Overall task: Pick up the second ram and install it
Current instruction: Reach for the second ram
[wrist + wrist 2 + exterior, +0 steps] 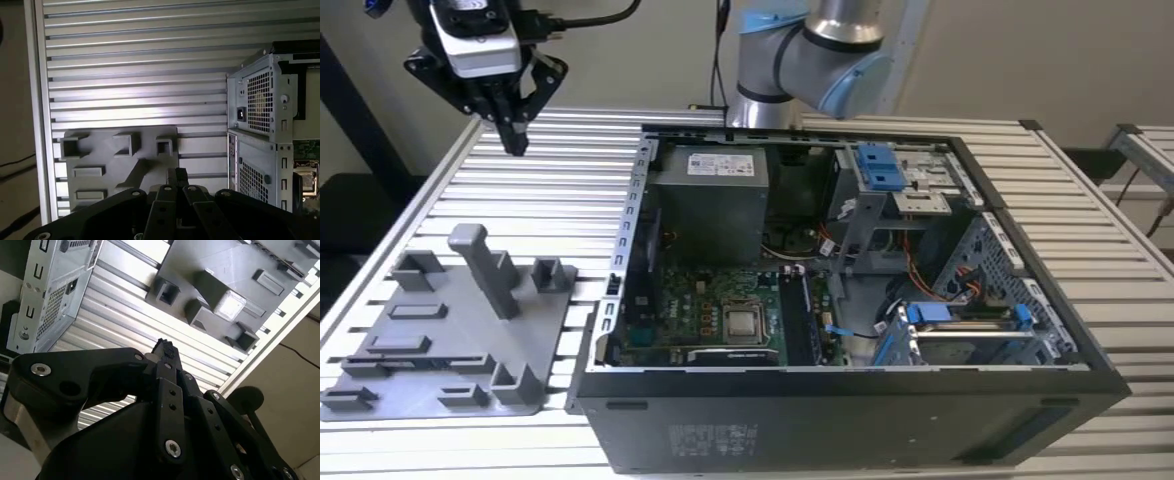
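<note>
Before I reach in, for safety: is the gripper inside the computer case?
No: the gripper hangs over the slatted table, off the open case toward the exterior view's left.

You can read nothing here: no word, number or sign is legible. The white sticker on the power supply inside the computer case carries print too fine for you to make out. The pale block of print on the case's near outer wall is just as unreadable.
</note>
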Tool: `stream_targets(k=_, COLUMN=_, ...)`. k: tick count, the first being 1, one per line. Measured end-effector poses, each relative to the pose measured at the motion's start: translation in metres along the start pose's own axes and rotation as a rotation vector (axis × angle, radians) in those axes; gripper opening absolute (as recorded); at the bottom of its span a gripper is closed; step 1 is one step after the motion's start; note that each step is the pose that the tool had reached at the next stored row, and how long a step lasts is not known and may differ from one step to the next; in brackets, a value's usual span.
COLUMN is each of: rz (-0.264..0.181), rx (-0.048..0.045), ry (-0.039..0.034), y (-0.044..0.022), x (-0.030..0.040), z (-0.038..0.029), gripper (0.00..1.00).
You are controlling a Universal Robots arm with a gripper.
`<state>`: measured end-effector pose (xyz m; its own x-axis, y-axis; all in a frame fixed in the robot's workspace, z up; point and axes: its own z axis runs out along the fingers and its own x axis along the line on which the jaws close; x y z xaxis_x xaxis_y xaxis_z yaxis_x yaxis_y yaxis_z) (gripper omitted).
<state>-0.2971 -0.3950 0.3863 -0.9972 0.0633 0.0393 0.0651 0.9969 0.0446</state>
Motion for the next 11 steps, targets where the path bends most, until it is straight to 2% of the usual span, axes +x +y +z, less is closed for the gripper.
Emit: stream_targets(k=11, rz=0.000, rx=0.0003, ry=0.0054, y=-0.0006, x=0.0259, z=0.0010, gripper=0.11)
